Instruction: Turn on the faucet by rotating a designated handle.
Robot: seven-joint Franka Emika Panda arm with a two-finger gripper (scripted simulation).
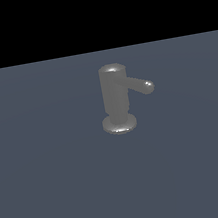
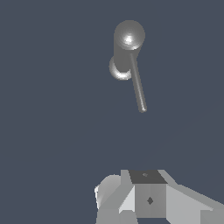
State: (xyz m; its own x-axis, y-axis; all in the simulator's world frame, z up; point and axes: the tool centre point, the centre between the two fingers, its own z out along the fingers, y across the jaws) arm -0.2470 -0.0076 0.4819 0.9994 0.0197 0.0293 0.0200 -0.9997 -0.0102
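Only the wrist view shows fingers (image 2: 144, 192), apart from handle (image 2: 138, 87).

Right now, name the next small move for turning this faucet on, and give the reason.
Probably bring the gripper closer to the handle's rounded tip. The wrist view shows open floor between them, nothing touching, and the exterior view shows the faucet standing alone with no arm nearby.

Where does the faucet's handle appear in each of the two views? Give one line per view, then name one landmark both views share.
Exterior view: the handle sticks out from near the faucet's top toward the exterior view's right.
Wrist view: the handle appears as a thin rod running from the domed top, well clear of the pincer.
Shared landmark: the faucet with its round base disc.
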